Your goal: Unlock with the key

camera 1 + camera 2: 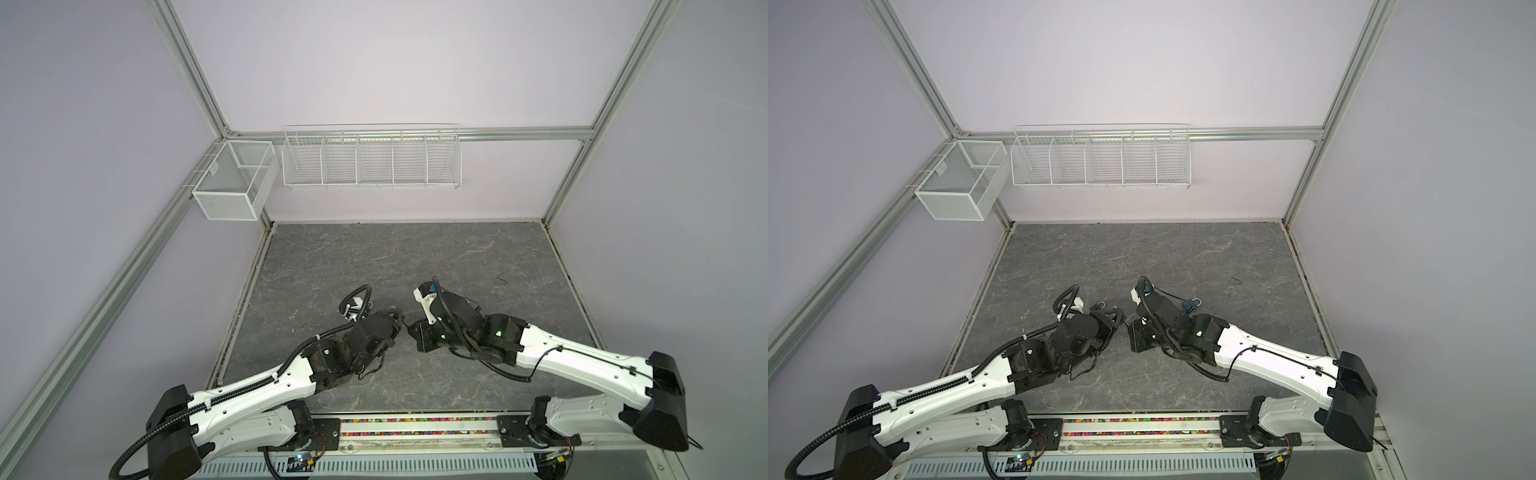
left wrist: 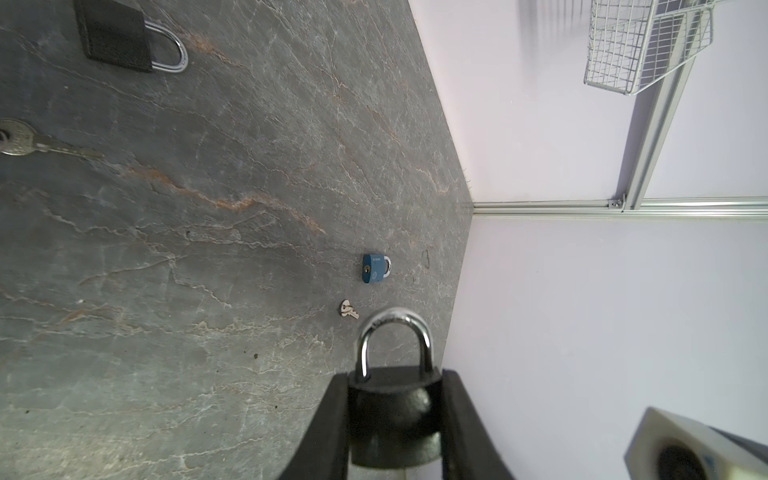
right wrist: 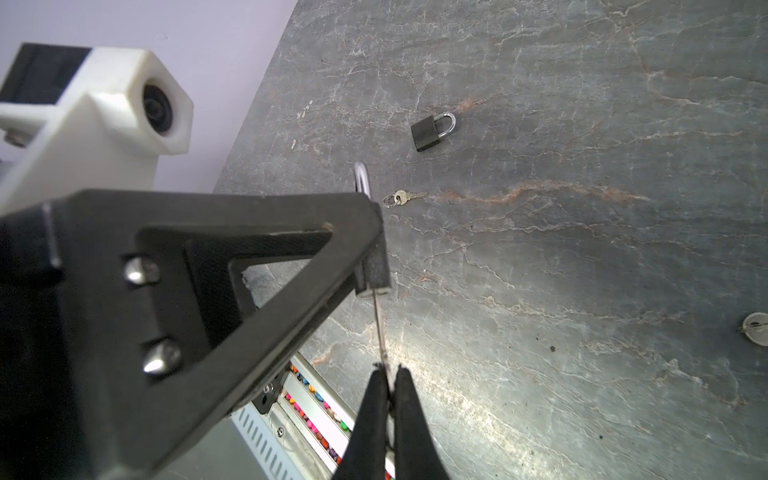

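My left gripper (image 2: 395, 376) is shut on a black padlock (image 2: 395, 419), squeezing its body from both sides, with the silver shackle (image 2: 395, 332) sticking out past the fingertips. My right gripper (image 3: 388, 370) is shut on a thin silver key (image 3: 380, 328). The key's blade runs straight to the underside of the held padlock (image 3: 376, 270) and meets it there. In both top views the left gripper (image 1: 397, 322) and the right gripper (image 1: 413, 330) face each other tip to tip above the middle of the table, and the padlock and key are hidden between them.
On the dark stone table (image 1: 415, 257) lie a second black padlock (image 3: 432, 131), a loose key on a ring (image 3: 401, 198), a blue padlock (image 2: 374, 269) and a small key (image 2: 348, 309). A wire rack (image 1: 372, 158) hangs on the back wall and a mesh basket (image 1: 235, 178) on the left wall.
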You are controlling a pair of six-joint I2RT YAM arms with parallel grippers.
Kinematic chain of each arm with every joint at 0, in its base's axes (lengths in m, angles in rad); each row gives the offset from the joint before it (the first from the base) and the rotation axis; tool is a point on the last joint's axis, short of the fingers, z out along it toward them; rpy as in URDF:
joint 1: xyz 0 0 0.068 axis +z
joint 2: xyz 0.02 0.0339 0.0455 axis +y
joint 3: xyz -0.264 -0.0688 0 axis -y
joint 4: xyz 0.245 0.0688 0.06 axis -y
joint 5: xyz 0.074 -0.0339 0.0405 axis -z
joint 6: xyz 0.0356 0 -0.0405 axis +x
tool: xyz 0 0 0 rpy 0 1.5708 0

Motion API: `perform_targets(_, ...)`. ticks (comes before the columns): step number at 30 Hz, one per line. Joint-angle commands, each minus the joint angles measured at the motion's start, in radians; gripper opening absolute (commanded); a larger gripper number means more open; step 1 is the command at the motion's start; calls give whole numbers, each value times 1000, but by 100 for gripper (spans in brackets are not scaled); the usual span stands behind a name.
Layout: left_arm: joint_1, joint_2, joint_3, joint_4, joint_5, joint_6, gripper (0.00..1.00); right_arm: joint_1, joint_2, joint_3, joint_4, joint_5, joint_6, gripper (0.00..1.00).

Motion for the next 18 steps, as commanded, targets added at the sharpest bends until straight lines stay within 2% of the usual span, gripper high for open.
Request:
perform_targets(1, 2, -6, 1, 6, -21, -21, 0, 6, 6, 24, 36, 6, 21, 7)
perform_targets(13, 2, -6, 4, 35, 32, -28, 0, 12, 31, 40, 3, 144, 28, 7)
perform_targets(18, 1, 18, 19, 72, 81, -34, 0, 12, 44, 39, 91, 86, 44, 7)
